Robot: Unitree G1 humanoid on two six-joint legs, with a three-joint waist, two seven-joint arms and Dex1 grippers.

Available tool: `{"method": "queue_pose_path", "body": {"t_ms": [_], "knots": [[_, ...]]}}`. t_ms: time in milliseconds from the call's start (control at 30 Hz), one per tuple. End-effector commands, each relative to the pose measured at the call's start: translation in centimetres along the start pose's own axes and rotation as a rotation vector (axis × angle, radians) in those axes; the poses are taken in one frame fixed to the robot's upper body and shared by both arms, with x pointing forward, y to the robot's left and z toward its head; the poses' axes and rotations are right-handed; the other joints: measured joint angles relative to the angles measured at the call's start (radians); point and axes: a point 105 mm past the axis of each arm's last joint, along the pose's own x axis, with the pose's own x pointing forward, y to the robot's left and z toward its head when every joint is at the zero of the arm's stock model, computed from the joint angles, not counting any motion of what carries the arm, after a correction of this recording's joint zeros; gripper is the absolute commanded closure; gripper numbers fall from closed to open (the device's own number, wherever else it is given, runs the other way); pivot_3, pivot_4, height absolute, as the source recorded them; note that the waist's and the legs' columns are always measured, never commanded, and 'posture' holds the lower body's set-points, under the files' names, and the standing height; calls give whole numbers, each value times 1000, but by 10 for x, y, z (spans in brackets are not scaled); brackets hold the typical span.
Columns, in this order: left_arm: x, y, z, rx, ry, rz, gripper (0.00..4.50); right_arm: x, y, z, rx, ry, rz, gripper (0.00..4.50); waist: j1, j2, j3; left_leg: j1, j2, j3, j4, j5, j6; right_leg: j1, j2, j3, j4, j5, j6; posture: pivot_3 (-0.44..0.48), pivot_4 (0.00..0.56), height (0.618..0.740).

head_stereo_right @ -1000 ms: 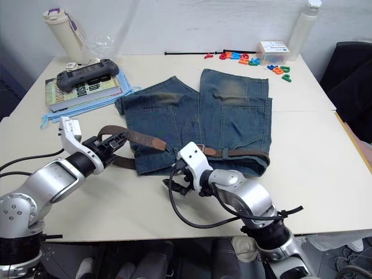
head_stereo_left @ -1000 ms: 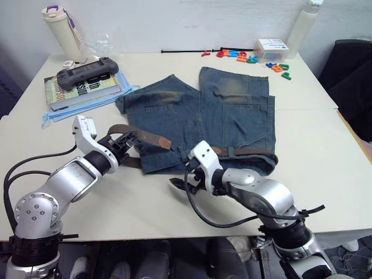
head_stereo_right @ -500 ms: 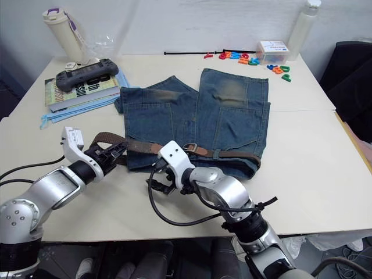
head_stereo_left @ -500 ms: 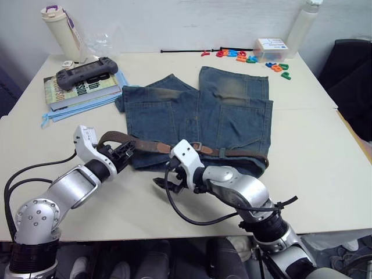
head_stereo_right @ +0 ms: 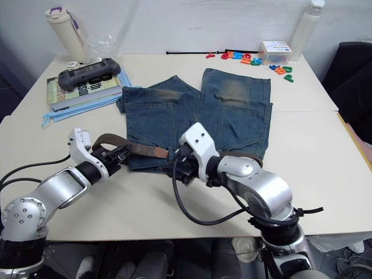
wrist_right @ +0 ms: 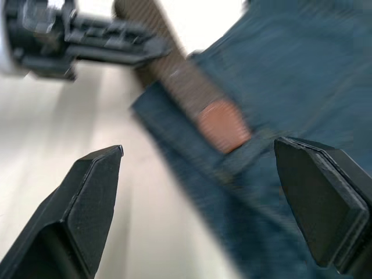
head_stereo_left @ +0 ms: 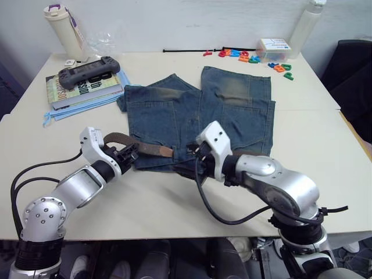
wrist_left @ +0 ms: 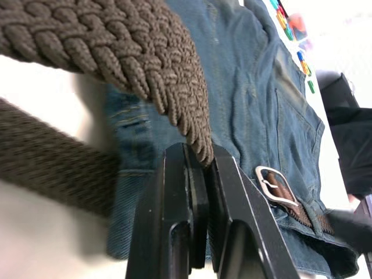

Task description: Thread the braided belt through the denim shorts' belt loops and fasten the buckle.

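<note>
The denim shorts (head_stereo_left: 232, 110) lie flat mid-table, waistband toward me. The braided belt (head_stereo_left: 119, 139) arcs off their left edge and ends in a tan leather tip (head_stereo_left: 165, 151) lying on the waistband. My left gripper (head_stereo_left: 129, 152) is shut on the belt, pinching the weave between its fingers (wrist_left: 192, 174). My right gripper (wrist_right: 199, 145) is open and hovers over the waistband with the tan tip between its spread fingers. The buckle (wrist_left: 272, 184) rests on the waistband beyond it. More belt shows along the waistband to the right (head_stereo_left: 253, 154). I cannot make out the belt loops.
Books with a game controller (head_stereo_left: 87, 68) and a light-blue cloth (head_stereo_left: 58, 113) lie at the far left. A white bottle (head_stereo_left: 61, 26) stands behind them. Coloured letters (head_stereo_left: 250, 56), a small box (head_stereo_left: 273, 46), a thin black cord (head_stereo_left: 186, 50) and another bottle (head_stereo_left: 305, 26) line the back.
My right gripper has lifted off the table in front of the shorts and moved over the waistband, by the belt's tan tip. My left gripper still holds the belt, nearly where it was.
</note>
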Motion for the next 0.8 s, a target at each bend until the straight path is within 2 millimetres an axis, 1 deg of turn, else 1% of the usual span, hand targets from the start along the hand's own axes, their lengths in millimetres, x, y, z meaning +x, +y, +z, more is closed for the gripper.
{"method": "queue_pose_path", "body": {"t_ms": [33,133,267,400,567,633,700,800], "knots": [[2,-11,0,37,-8,-22,4500,-10,-8,17,-46,-68,-36,42,0,0,0,0,0,0,0,0,0,0,0,0,0,0,0,0,150,654],[5,-15,-2,58,0,-28,4500,-13,-15,18,-55,-70,-65,42,0,0,0,0,0,0,0,0,0,0,0,0,0,0,0,0,150,654],[7,-21,-5,80,17,-38,4500,-13,-17,18,-58,-75,-73,42,0,0,0,0,0,0,0,0,0,0,0,0,0,0,0,0,150,654],[6,-25,-9,78,38,-49,4500,-13,-19,18,-59,-76,-86,42,0,0,0,0,0,0,0,0,0,0,0,0,-1,0,0,0,150,654],[11,-30,-19,37,80,-100,4500,-12,-21,12,-74,-70,-102,42,3,0,0,0,0,0,0,0,0,0,0,0,-1,0,0,0,150,654],[14,-30,-27,36,111,-130,4500,-12,-23,6,-108,-45,-113,42,5,0,0,0,0,0,0,0,0,0,0,0,-1,0,0,0,150,654],[16,-30,-33,36,145,-163,4500,-12,-24,4,-149,-37,-126,42,5,0,0,0,0,0,0,0,0,0,0,0,-1,0,0,0,150,654],[18,-29,-37,70,175,-199,4500,-13,-24,1,-212,-22,-127,42,5,0,0,0,0,0,0,0,0,0,0,0,-1,0,1,0,150,654]]}}
